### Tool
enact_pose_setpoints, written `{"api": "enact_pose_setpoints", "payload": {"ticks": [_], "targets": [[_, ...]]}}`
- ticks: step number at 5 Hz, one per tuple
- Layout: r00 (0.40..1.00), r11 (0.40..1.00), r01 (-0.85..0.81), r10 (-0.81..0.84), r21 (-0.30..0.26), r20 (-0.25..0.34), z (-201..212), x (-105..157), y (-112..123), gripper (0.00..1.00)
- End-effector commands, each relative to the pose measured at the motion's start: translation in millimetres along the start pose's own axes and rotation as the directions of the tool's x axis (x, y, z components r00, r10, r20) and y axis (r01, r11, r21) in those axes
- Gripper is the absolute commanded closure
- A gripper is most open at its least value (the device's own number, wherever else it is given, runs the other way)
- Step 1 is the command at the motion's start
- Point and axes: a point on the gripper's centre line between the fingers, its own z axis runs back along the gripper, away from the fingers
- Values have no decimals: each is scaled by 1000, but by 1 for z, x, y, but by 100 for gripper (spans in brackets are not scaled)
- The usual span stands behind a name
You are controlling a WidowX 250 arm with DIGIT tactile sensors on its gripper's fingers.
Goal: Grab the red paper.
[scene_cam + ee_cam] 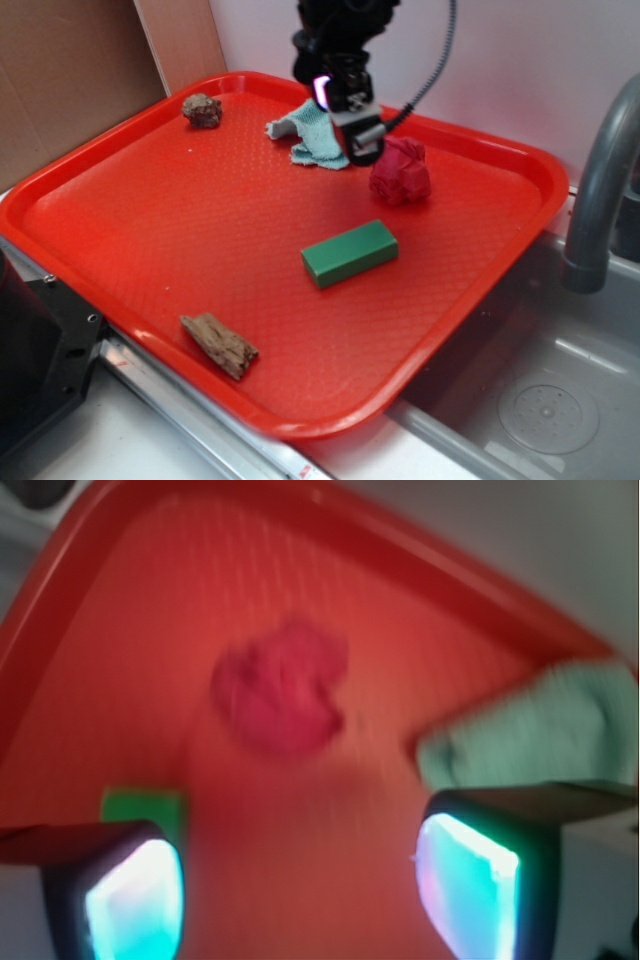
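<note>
Crimson and heavily creased, the red paper (401,171) sits on the red tray (150,230) just beside the gripper (360,135), a little to its side and lower in the exterior view; the wrist view, which is blurred, shows the wad ahead of the fingers (135,900) and nearer the left-hand one than the right, not yet between them. The jaws stand spread, with nothing held and bare tray showing in the gap. The light blue-green cloth (312,137) lies right by the gripper on the side away from the paper, and in the wrist view its edge reaches almost to the right-hand finger, so the likeliest fault is a pad catching or dragging the cloth as the arm drops, or pinching cloth together with paper. A second risk is that, descending off-centre, one finger lands on top of the wad and shoves it across the smooth tray instead of straddling it; loose folds may also crush and let the pads slip. The green block (350,253) lies nearer the camera than the gripper, apart from the wad, and looks unlikely to interfere. As for heading, the wad is roughly round and lumpy, with no clear long axis or front that I can tell.
</note>
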Motion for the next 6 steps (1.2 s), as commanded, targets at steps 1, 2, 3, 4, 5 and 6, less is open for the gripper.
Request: {"api": "enact_pose_setpoints", "payload": {"ticks": [1,2,3,4,5,6], "targets": [[993,998,69,-69,1,94,-26,36,8,0],[997,997,67,-66,-49,27,-39,33,0,100],[998,998,59,-59,-33,9,-38,27,-4,100],[999,999,19,-20,36,30,14,10,-2,100],[991,998,-58,55,22,121,66,-29,-5,100],[980,981,-196,196,-11,22,123,-57,-9,100]]}}
